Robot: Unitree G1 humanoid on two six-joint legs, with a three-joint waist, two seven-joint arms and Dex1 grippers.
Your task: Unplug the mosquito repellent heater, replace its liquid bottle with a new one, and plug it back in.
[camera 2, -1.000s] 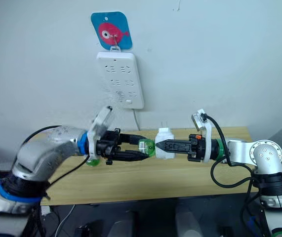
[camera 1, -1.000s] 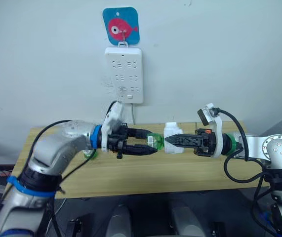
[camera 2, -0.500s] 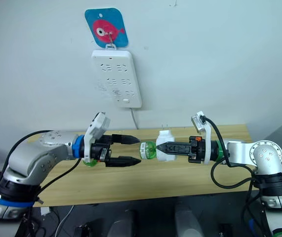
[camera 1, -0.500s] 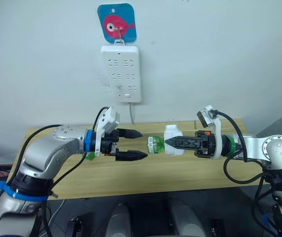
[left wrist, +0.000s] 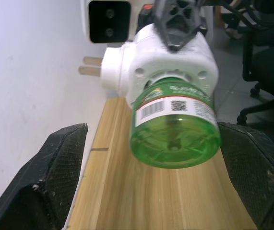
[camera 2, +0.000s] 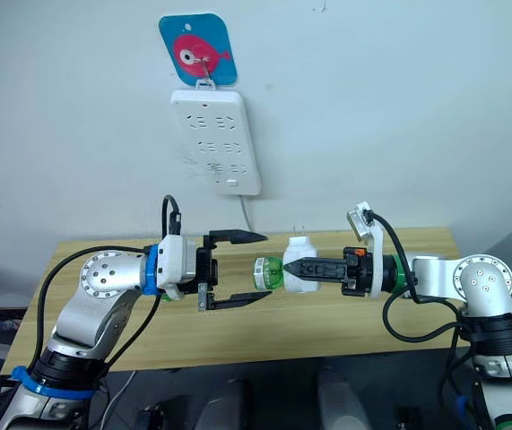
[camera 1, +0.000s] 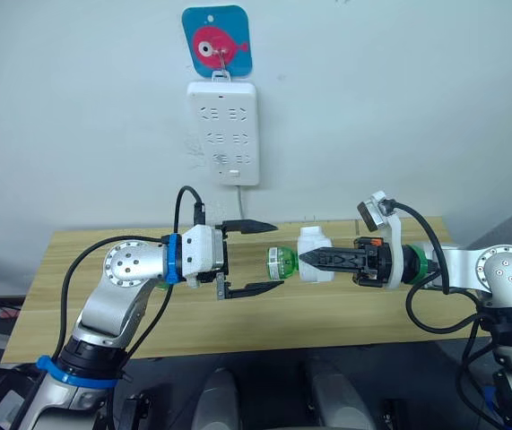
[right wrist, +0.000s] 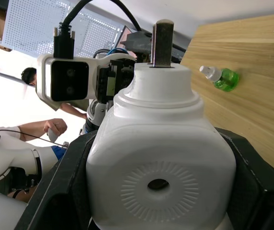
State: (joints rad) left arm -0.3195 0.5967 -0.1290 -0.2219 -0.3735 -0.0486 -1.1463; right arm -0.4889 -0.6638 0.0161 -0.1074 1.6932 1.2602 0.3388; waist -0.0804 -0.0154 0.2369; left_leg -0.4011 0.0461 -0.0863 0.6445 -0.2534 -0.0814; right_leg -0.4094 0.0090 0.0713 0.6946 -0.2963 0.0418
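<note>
The right gripper [camera 1: 306, 258] is clamping the heater [camera 1: 315, 253] above the table [camera 1: 327, 309], its green bottle [camera 1: 280, 262] pointing at the wide-open left gripper [camera 1: 272, 255].

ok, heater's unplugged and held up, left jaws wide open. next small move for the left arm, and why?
Probably ease the left gripper forward around the green bottle and close on it. The right gripper holds the heater clear of the table, the bottle sticks out toward the left arm, and the open jaws line up with it, their tips just past its near end.
</note>
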